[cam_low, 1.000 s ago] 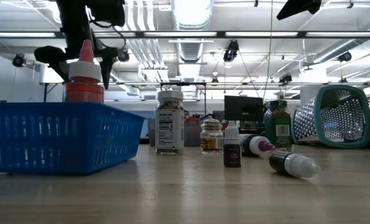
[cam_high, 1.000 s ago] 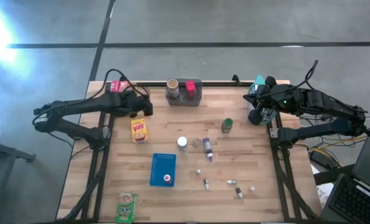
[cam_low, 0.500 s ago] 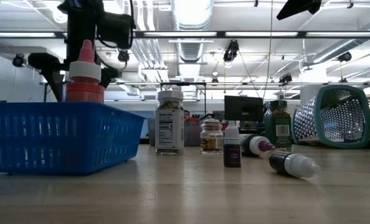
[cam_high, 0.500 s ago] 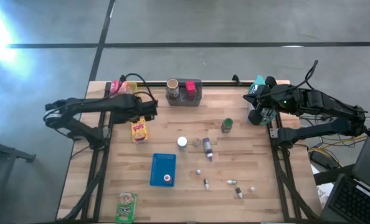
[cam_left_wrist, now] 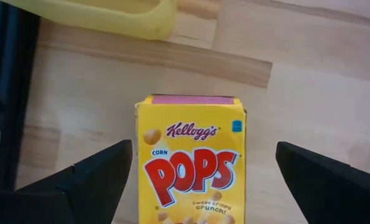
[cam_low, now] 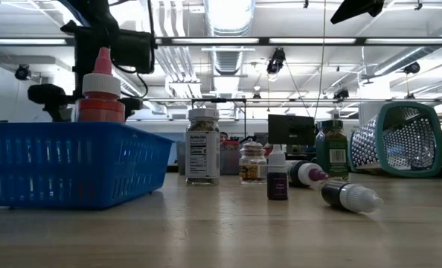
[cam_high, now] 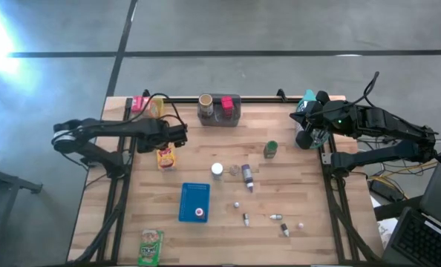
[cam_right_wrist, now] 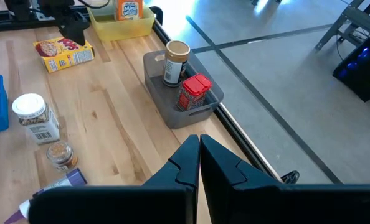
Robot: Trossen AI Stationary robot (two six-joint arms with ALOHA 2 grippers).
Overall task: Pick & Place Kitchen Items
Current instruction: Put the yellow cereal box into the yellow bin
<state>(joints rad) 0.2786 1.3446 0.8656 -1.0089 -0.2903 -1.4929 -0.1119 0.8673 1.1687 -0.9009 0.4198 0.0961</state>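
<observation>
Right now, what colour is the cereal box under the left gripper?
Yellow, with red "POPS" lettering and a pink top edge; the cereal box shows best in the left wrist view.

Wooden table [cam_high: 295, 193] with groceries, blue basket [cam_high: 194, 202]

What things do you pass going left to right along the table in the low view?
Blue basket → tall jar → small jar → purple bottle → green-lidded jar → teal grater.

Left wrist cam: I read "Kellogg's CORN POPS" plus "sweet crispy crunch!" on the yellow cereal box [cam_left_wrist: 190, 167], lying flat between the left gripper's [cam_left_wrist: 200, 186] spread fingers. Right wrist cam: orange box [cam_right_wrist: 128, 9] reads "Mini"; rest illegible.
</observation>
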